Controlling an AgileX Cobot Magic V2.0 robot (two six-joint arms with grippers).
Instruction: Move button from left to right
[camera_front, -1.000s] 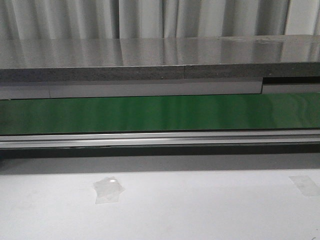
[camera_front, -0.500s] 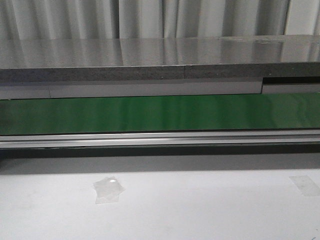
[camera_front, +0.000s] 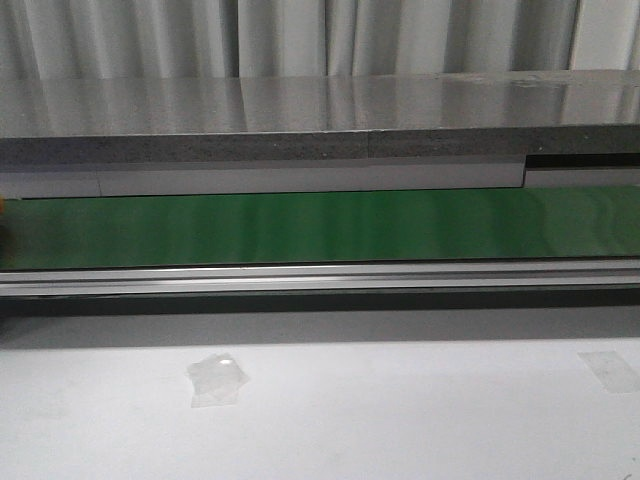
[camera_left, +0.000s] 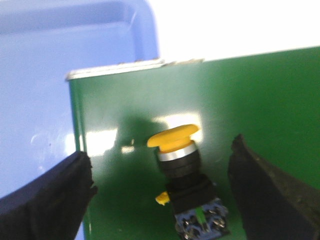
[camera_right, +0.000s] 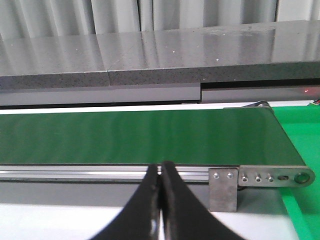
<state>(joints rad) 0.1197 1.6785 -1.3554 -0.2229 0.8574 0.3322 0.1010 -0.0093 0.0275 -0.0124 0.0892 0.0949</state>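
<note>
The button (camera_left: 181, 170) lies on its side on the green belt (camera_left: 260, 95). Its orange-yellow cap (camera_left: 174, 137) points away from the wrist, and its black body and blue terminal end are nearest the camera. My left gripper (camera_left: 162, 162) is open, with one black finger (camera_left: 55, 195) on each side of the button and neither touching it. My right gripper (camera_right: 161, 170) is shut on nothing, in front of the belt's metal rail (camera_right: 100, 172). Neither gripper shows in the front view.
A blue bin (camera_left: 45, 65) sits beside the belt's end in the left wrist view. The green conveyor belt (camera_front: 320, 225) runs across the front view, with a grey stone ledge (camera_front: 300, 120) behind it and a white table (camera_front: 400, 410) in front. The belt's right end bracket (camera_right: 260, 177) stands near my right gripper.
In the front view a small dark, orange-tinged smudge has appeared at the belt's far left edge. My left gripper has moved and opened wider; my right gripper has not moved.
</note>
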